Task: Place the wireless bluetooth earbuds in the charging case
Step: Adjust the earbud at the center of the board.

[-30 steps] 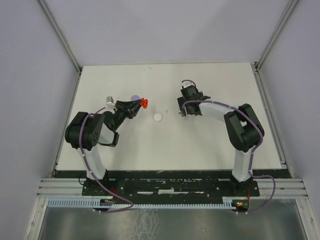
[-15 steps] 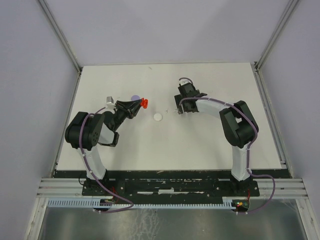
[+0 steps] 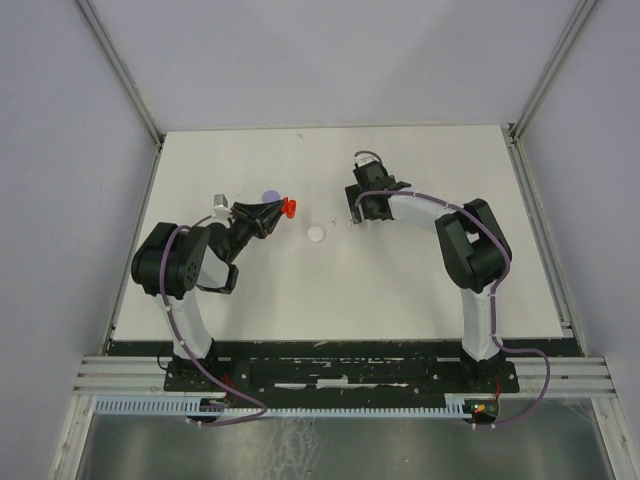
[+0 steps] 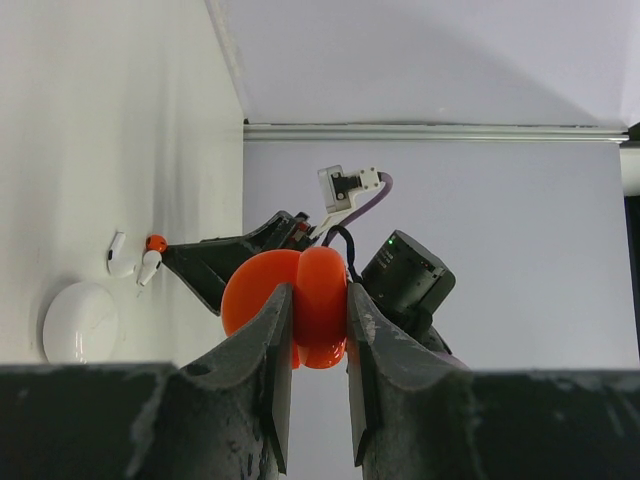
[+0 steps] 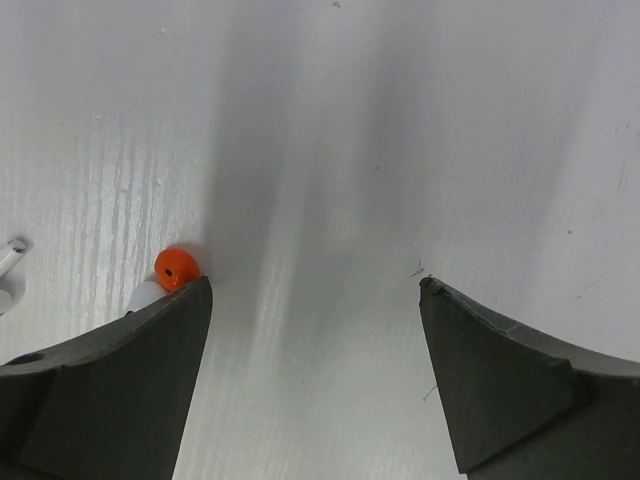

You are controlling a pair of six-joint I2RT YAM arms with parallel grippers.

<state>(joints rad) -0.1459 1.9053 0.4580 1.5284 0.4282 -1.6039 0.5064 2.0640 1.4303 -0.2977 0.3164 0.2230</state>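
My left gripper (image 3: 279,209) is shut on an orange round charging case (image 3: 288,207), held above the table; in the left wrist view the case (image 4: 318,340) shows two halves pinched between my fingers (image 4: 272,345). Two tiny earbuds lie on the table by my right gripper (image 3: 361,217): one white with an orange tip (image 4: 152,256) and one white (image 4: 118,255). In the right wrist view my right gripper (image 5: 315,287) is open and low over the table, with the orange-tipped earbud (image 5: 176,269) touching the outer edge of its left finger (image 5: 130,370). The other earbud (image 5: 10,256) is at the left edge.
A white round disc (image 3: 316,235) lies between the two grippers, also in the left wrist view (image 4: 80,322). A lavender disc (image 3: 268,196) lies behind the left gripper. The white table (image 3: 400,290) is walled on three sides.
My right gripper has shifted left and a little farther back, closer to the earbuds. My left gripper has held still with the orange case.
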